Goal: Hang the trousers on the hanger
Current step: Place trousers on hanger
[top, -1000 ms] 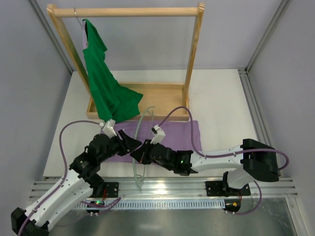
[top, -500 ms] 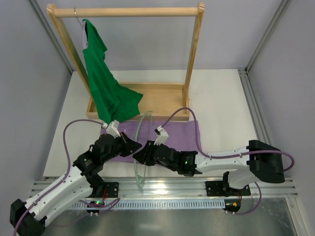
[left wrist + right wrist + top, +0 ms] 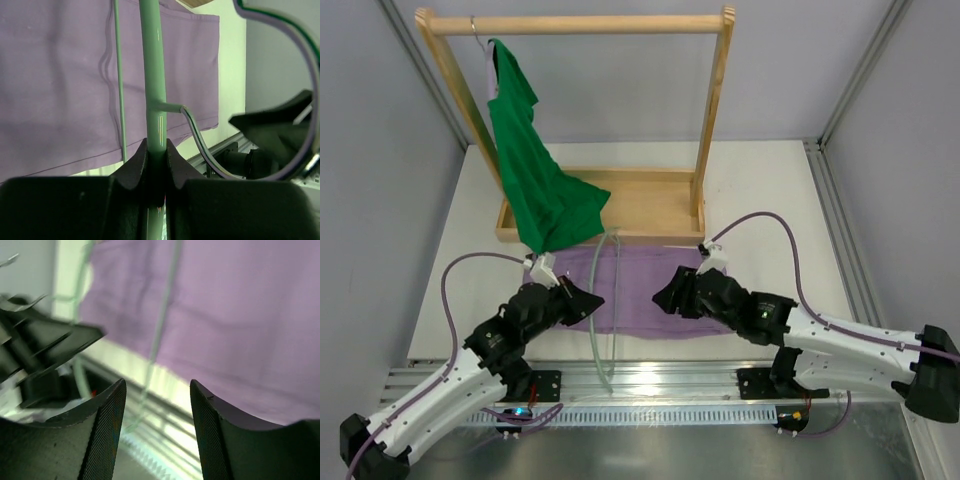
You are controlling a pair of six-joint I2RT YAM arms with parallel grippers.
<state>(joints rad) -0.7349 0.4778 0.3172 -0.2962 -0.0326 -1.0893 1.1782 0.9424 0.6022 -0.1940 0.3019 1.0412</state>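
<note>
The lilac trousers (image 3: 660, 285) lie flat on the white table in front of the rack. The pale green hanger (image 3: 617, 300) is held above their left part, running from far to near. My left gripper (image 3: 590, 298) is shut on the hanger; in the left wrist view the hanger's bar (image 3: 152, 75) runs up from between the closed jaws (image 3: 156, 150), over the trousers (image 3: 55, 85). My right gripper (image 3: 663, 293) hovers over the trousers' middle, apart from the hanger. In the right wrist view it (image 3: 157, 385) is open and holds nothing, above the trousers (image 3: 240, 315), with the hanger (image 3: 162, 325) further off.
A wooden rack (image 3: 575, 22) stands at the back on a wooden tray base (image 3: 640, 205). A dark green T-shirt (image 3: 525, 170) hangs from its left end down into the tray. An aluminium rail (image 3: 650, 380) runs along the near edge.
My right gripper has opened, let go of the hanger and drawn back to the right. My left gripper has shut on the hanger and moved slightly down.
</note>
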